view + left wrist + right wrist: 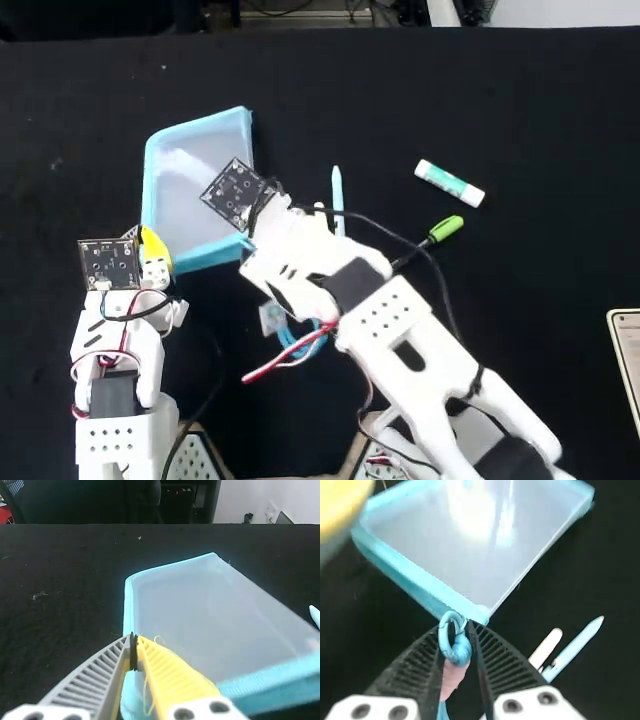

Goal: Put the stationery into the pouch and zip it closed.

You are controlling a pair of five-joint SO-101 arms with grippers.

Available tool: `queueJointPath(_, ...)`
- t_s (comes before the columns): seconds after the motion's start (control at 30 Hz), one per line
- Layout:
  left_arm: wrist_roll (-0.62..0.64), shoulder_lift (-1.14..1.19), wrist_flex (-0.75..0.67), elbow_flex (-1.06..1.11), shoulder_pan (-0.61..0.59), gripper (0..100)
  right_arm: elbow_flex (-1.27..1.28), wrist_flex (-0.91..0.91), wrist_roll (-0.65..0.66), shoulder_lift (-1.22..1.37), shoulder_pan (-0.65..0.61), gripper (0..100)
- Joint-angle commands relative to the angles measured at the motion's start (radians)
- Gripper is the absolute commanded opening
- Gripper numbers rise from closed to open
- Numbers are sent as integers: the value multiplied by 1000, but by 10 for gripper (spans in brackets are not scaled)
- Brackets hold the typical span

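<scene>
The translucent light-blue pouch [195, 185] is held up by its near edge at the left of the table. My left gripper [132, 652], with one grey and one yellow finger, is shut on the pouch's [210, 615] near corner edge. At the other near corner, my right gripper [456, 647] is shut on the blue ring of the zip pull [453, 641], right at the zipper's end. In the high view the right gripper [250, 238] sits by that corner. A light-blue pen [338, 198] lies just right of the pouch, then a green highlighter [441, 231] and a white-and-green glue stick [449, 183] farther right.
Black cloth covers the table. The right arm [400, 340] stretches diagonally across the middle front, its cables trailing. A white flat thing [627, 350] pokes in at the right edge. Beside the pen [577, 642] lies a short white stick [545, 647].
</scene>
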Motion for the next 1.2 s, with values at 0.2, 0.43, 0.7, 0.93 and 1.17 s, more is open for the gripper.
queueJointPath(0.2, 6, -5, 3, 24, 15, 30, -13, -206, 2, -54, -69, 11)
queueJointPath(0.43, 6, -5, 3, 24, 15, 30, -5, -212, 6, -54, -69, 11)
queueJointPath(0.7, -78, -5, 81, 24, 191, 30, -24, -212, 6, -58, -69, 11)
queueJointPath(0.93, -147, -5, 87, 24, 206, 30, -18, -104, 8, -166, -68, 11)
queueJointPath(1.17, -149, -5, 81, 24, 182, 30, -5, 9, 8, -297, -68, 11)
